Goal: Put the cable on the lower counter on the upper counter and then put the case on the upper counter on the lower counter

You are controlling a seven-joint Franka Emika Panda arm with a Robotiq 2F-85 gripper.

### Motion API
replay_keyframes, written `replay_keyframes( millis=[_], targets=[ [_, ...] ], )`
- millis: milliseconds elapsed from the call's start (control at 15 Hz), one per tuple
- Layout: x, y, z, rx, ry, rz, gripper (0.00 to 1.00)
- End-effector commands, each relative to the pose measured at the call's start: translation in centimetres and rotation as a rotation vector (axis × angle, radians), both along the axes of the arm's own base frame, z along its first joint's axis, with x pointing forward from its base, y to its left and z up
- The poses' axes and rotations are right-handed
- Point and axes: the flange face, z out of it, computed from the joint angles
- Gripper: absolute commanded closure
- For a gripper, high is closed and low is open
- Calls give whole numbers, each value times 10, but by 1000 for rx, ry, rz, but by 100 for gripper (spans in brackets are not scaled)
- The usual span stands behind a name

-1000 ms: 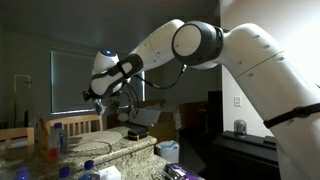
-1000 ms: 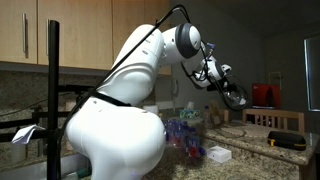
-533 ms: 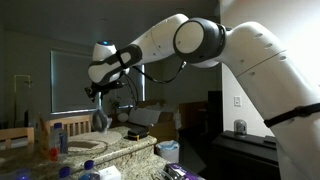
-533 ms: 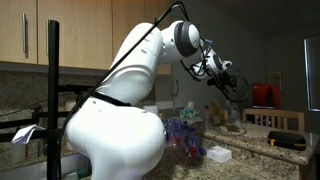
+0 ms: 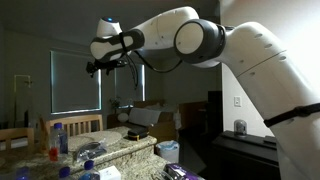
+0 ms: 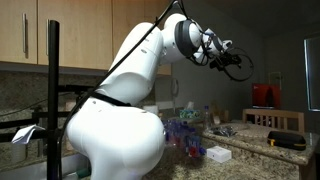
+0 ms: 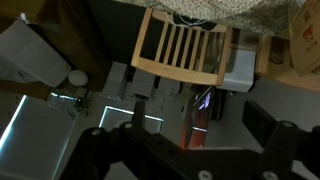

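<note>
My gripper (image 5: 97,68) (image 6: 236,60) is raised high above the granite counter (image 5: 122,150) (image 6: 255,150). In the wrist view the gripper (image 7: 180,130) is open, its dark fingers (image 7: 268,122) far apart with nothing between them. In an exterior view a thin dark cable loop (image 6: 243,70) hangs beside the gripper; I cannot tell whether it is the task's cable or whether it touches the fingers. A dark flat case (image 6: 288,140) (image 5: 134,134) lies on the counter near its far end.
A wooden slatted chair (image 7: 185,45) (image 5: 78,124) stands by the counter, below the gripper. Bottles with blue caps (image 5: 57,136) and small clutter (image 6: 185,135) sit on the counter. A red appliance (image 6: 264,95) stands at the back, near the window.
The arm has lifted the gripper well upward and its jaws have gone from shut to wide open. The greyish thing that hung below the gripper now lies on the counter.
</note>
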Motion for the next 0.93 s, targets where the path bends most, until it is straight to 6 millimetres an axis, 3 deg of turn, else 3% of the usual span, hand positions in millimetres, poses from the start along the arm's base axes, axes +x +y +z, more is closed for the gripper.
replay_keyframes(
  millis=[0, 267, 600, 867],
  targets=[
    [-18, 6, 23, 27, 82, 140, 0],
    [-30, 9, -13, 138, 229, 231, 0],
    [-63, 6, -75, 199, 516, 182, 0],
    [-92, 0, -99, 188, 749, 103, 0]
  ],
)
